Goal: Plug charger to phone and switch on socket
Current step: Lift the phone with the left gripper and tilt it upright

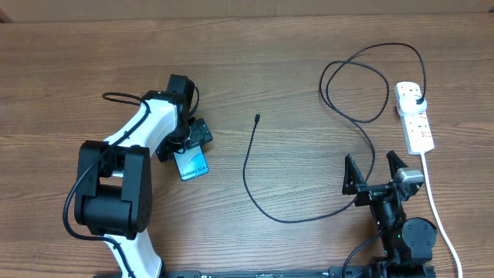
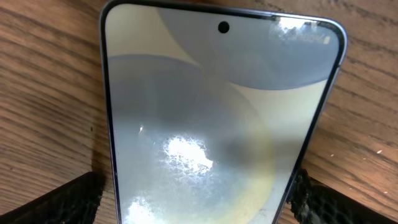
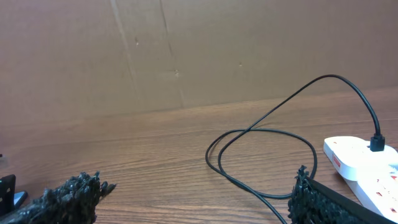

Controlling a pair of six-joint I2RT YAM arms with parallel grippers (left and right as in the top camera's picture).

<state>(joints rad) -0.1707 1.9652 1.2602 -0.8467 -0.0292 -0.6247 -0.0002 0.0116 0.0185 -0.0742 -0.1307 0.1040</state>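
The phone (image 1: 194, 164) lies on the wooden table with its blue screen up. In the left wrist view the phone (image 2: 211, 124) fills the frame, its screen pale with glare. My left gripper (image 1: 187, 146) is open and straddles the phone's middle; the right finger sits at the phone's edge and the left finger is slightly apart from it. The charger cable (image 1: 247, 174) loops across the table, its free connector tip (image 1: 257, 118) lying mid-table. Its black plug (image 1: 417, 100) sits in the white socket (image 1: 414, 120). My right gripper (image 1: 373, 168) is open and empty, (image 3: 199, 193) near the cable loop (image 3: 267, 127).
The socket's white cord (image 1: 436, 205) runs down the right side toward the table's front edge. The socket also shows in the right wrist view (image 3: 360, 163), with the plug (image 3: 376, 144) in it. A brown cardboard wall (image 3: 186, 50) stands behind the table.
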